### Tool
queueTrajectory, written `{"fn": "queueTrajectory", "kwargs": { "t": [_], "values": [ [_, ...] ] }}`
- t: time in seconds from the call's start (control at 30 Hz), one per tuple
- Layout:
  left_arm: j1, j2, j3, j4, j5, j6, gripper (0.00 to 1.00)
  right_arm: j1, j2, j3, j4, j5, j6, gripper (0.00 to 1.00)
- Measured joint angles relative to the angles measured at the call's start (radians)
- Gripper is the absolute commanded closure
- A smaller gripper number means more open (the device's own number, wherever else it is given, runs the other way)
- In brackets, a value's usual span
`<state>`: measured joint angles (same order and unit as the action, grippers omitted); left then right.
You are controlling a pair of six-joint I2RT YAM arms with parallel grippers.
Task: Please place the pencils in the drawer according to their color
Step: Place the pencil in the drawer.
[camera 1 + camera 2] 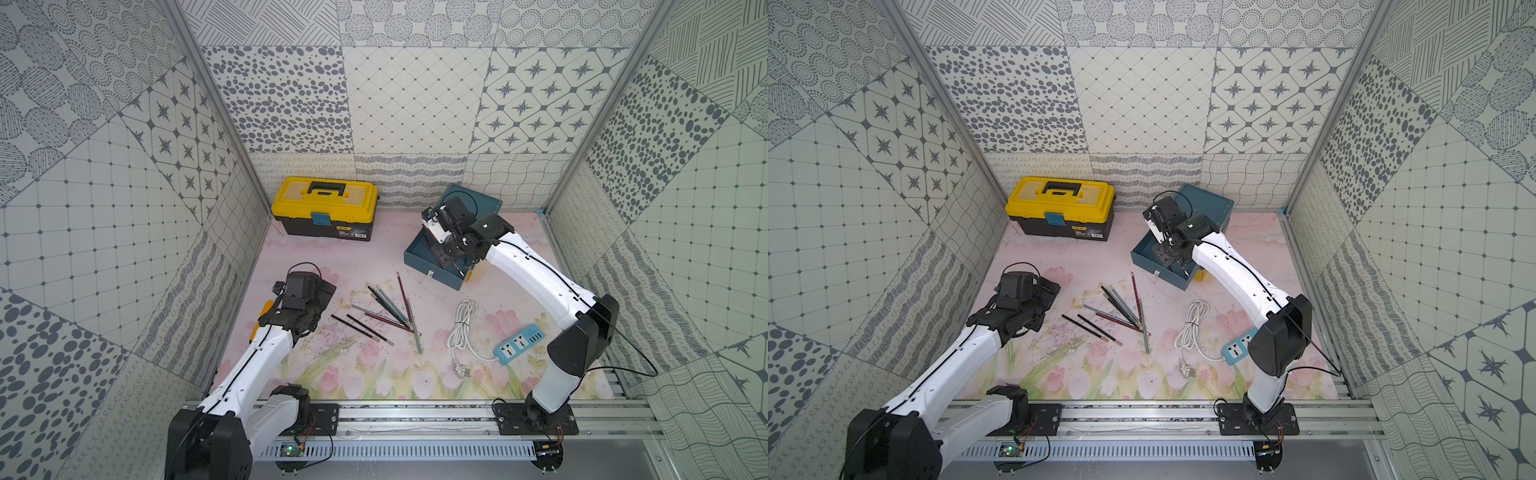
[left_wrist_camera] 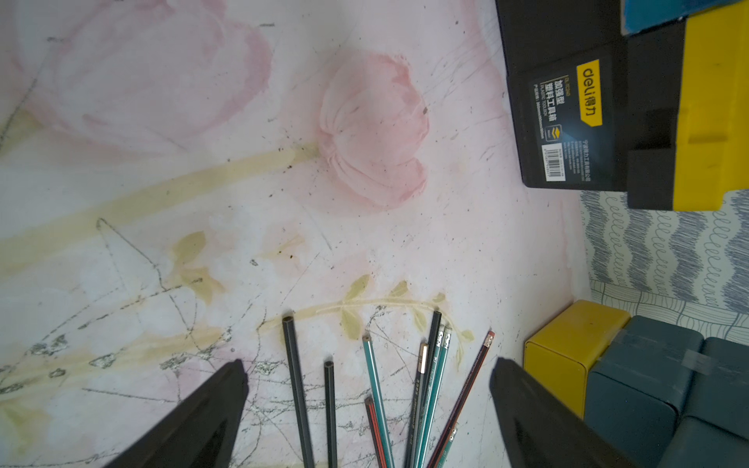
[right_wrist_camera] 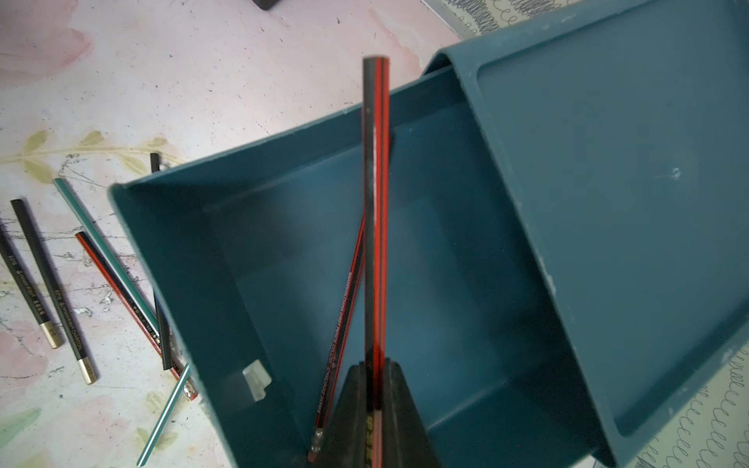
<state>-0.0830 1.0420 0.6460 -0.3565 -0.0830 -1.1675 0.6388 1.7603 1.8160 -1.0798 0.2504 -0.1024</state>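
Observation:
Several pencils point(image 1: 390, 309), black, teal and dark red, lie fanned out mid-table. The teal drawer chest point(image 1: 478, 199) stands at the back right with one teal drawer point(image 1: 419, 255) pulled out. My right gripper point(image 3: 375, 366) is shut on a red-and-black striped pencil point(image 3: 375, 202), held over the open drawer point(image 3: 182, 263). Another red pencil point(image 3: 344, 324) lies inside that drawer. My left gripper point(image 2: 368, 364) hangs open just above the table, with the ends of the black pencils point(image 2: 298, 385) and teal pencils point(image 2: 375, 385) between its fingers and nothing held.
A yellow-and-black toolbox point(image 1: 324, 212) stands at the back left. A coiled white cable point(image 1: 461, 328) and a blue power strip point(image 1: 519, 345) lie front right. An orange-yellow tool point(image 1: 264, 316) lies beside my left arm. Patterned walls enclose three sides.

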Motion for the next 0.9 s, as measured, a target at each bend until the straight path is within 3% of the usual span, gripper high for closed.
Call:
{"fn": "queueTrajectory", "kwargs": {
  "t": [0.4,0.7,0.9],
  "values": [
    [0.0,-0.004,0.002,-0.001,-0.003,0.0,0.01,-0.025,0.042,0.024,-0.016,0.005,0.049,0.92],
    [0.0,-0.01,0.002,-0.005,-0.007,0.0,0.01,-0.039,0.064,0.024,-0.023,0.0,0.067,0.7],
    [0.0,-0.017,0.002,-0.011,-0.01,0.0,0.01,-0.039,0.064,0.025,-0.026,-0.016,0.066,0.69]
  ]
}}
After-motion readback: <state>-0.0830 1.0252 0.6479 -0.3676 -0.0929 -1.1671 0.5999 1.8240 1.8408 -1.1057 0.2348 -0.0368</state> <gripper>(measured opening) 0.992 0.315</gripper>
